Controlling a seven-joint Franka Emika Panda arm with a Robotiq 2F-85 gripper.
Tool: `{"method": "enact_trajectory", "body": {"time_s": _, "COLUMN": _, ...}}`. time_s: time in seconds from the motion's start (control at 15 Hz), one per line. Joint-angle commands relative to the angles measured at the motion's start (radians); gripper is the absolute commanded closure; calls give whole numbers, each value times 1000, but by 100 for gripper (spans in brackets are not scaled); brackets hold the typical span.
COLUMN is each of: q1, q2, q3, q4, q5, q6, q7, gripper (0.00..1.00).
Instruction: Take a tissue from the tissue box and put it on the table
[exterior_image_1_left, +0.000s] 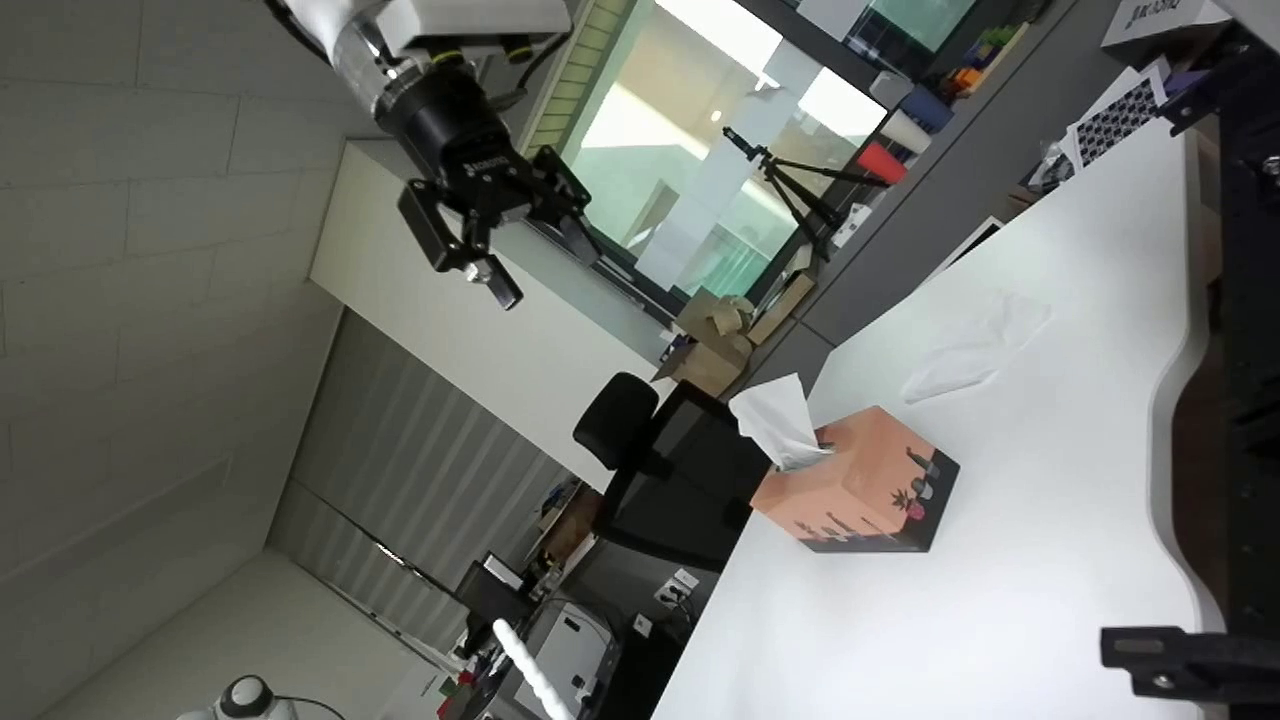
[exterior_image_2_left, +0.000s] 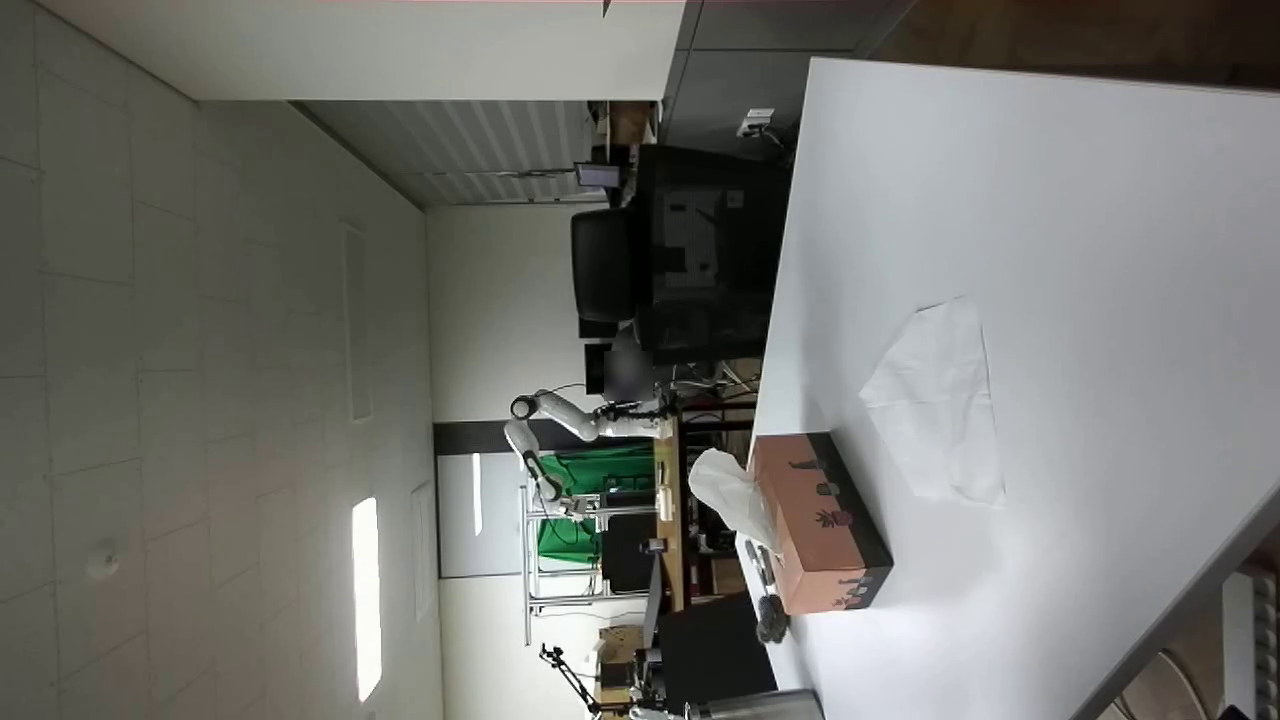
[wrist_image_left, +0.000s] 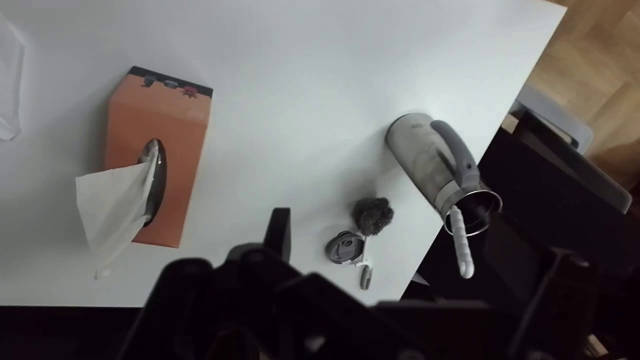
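Aloft, the arm (exterior_image_1_left: 375, 62) points parted fingers (exterior_image_1_left: 504, 287) down toward the table (exterior_image_1_left: 1050, 500).

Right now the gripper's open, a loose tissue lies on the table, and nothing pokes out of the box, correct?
No, the wrist view shows a white sheet poking out of the tissue box. The gripper is open and a loose tissue lies on the table.

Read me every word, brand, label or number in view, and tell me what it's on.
The tool: no readable lettering.
Lettering on the white box in an exterior view: too blurred to read.
Faint mark on the metal jug: too small to read.
Tissue box: plant pictures, no visible words.
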Motion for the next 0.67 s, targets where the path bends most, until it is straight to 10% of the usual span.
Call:
{"method": "enact_trajectory", "body": {"time_s": 0.0, "q1": -44, "q2": 168, "q3": -79, "q4": 30, "q5": -30, "q6": 126, "q7": -94, "gripper": 0}}
{"method": "enact_trajectory", "body": {"time_s": 0.6, "q1": -125, "q2": 643, "q3": -255, "q4": 235, "q5": -35, "q6": 353, "q7": -294, "gripper": 0}}
